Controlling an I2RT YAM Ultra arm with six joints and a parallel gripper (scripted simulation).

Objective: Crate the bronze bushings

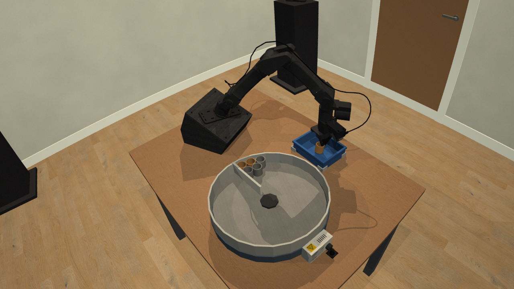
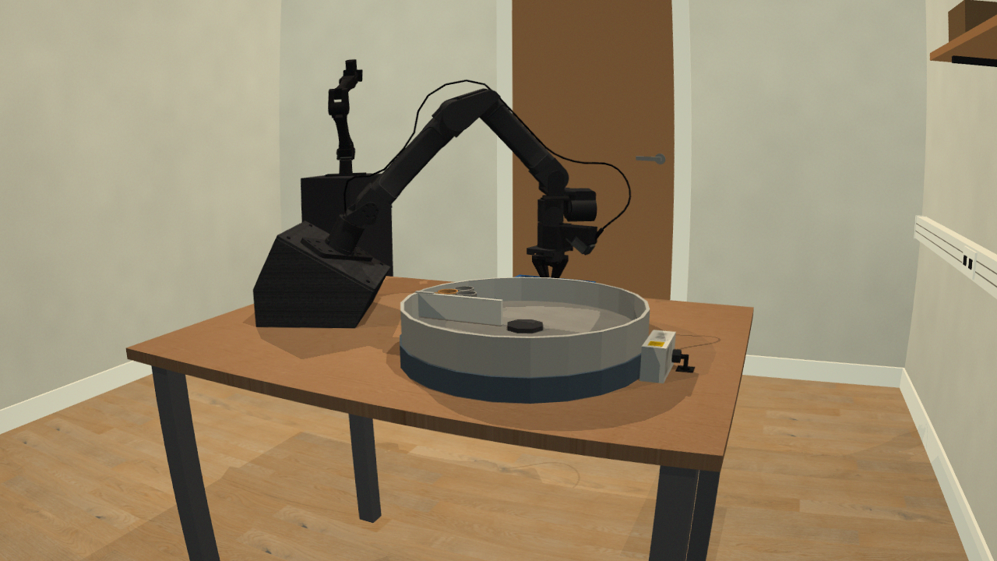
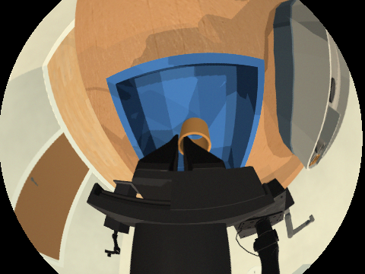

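Tool pinching wall of bronze bushing, upright inside blue crate. We'd lower until it seats on crate floor, open, lift straight up. Two bronze bushings left on turntable.

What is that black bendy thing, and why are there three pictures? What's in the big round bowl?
The black bendy thing is a robot arm bolted to a table. Its gripper, like two pinching fingers, is shut on the wall of a little bronze ring called a bushing, inside a blue crate. One picture looks down from above, one looks from the side, and one comes from a camera on the robot's wrist. The round bowl is a turntable. Behind its divider wall stand two more bronze bushings and three grey steel ones. The bronze ones belong in the crate; the steel ones stay.
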